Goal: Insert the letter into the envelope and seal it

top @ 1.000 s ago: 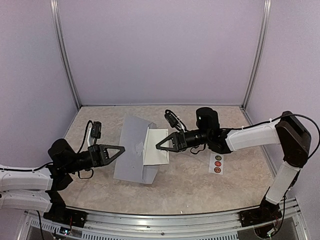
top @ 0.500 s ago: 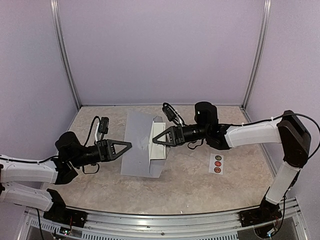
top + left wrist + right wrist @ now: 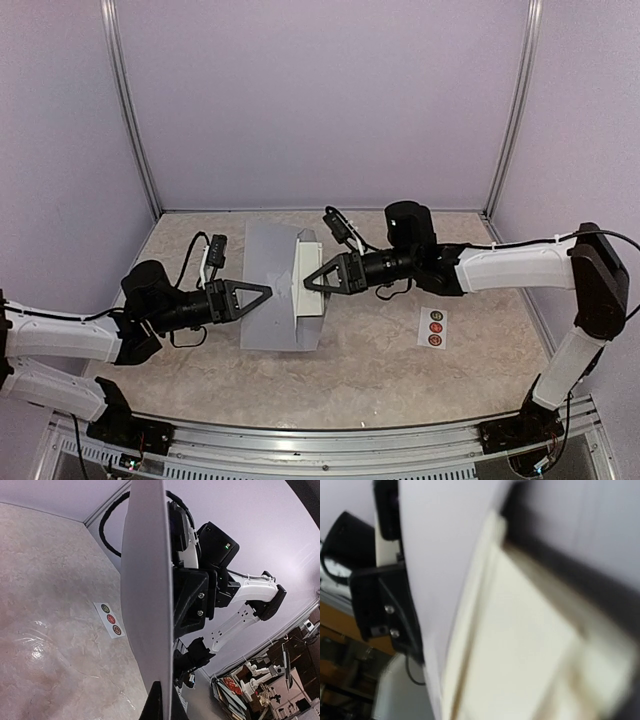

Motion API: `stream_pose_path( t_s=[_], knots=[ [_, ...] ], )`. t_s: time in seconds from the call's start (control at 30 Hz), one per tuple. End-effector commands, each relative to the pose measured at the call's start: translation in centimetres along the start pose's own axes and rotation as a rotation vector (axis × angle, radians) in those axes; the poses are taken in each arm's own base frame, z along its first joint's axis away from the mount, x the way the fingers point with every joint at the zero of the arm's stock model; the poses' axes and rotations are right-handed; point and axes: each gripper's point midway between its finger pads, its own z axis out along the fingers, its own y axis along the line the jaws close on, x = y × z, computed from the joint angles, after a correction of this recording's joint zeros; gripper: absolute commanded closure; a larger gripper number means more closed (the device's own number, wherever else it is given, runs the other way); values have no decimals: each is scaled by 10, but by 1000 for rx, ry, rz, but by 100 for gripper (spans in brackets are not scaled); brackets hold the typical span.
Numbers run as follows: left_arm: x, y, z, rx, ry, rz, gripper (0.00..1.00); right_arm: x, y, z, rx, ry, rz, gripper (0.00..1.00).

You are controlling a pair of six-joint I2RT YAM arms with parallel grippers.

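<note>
Both arms have come closer together since a moment ago. Left gripper (image 3: pixel 268 291) pinches the left edge of the grey-blue envelope (image 3: pixel 268 255), holding it up above the table (image 3: pixel 380 370). Right gripper (image 3: pixel 308 284) is opening at the white letter (image 3: pixel 312 304), which sits against the envelope's right side.

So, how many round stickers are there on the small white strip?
3 stickers in one row on the strip: one at its far end, one in the middle, one at its near end. None appears hidden.
</note>
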Motion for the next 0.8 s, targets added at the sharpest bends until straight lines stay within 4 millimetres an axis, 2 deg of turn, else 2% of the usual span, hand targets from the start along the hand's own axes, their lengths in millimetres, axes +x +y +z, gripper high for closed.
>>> stream_pose_path(
  t_s=[0.0, 0.07, 0.17, 0.3, 0.43, 0.5, 0.57, 0.63, 0.77],
  knots=[
    [-15, -21, -6, 55, -67, 64, 100, 9, -5, -16, 68, -9, 17, 58],
    [-16, -24, -7, 65, -73, 70, 100, 14, -5, -18, 60, -4, 26, 60],
    [-15, -27, -6, 78, -64, 70, 100, 17, -1, -18, 33, 0, 23, 70],
    [-13, -28, -5, 92, -56, 63, 100, 14, 7, -16, -7, 2, -1, 71],
    [-11, -28, -2, 104, -45, 59, 100, 11, 16, -14, -43, 5, -25, 88],
    [-10, -28, 0, 108, -35, 57, 100, 11, 21, -14, -63, 7, -39, 100],
    [-9, -25, 2, 102, -26, 51, 100, 12, 23, -14, -74, 12, -48, 100],
    [-8, -22, 5, 91, -14, 49, 90, 12, 24, -14, -68, 19, -67, 100],
    [-8, -18, 10, 65, 3, 63, 77, 20, 19, -14, -27, 66, -80, 100]
  ],
)
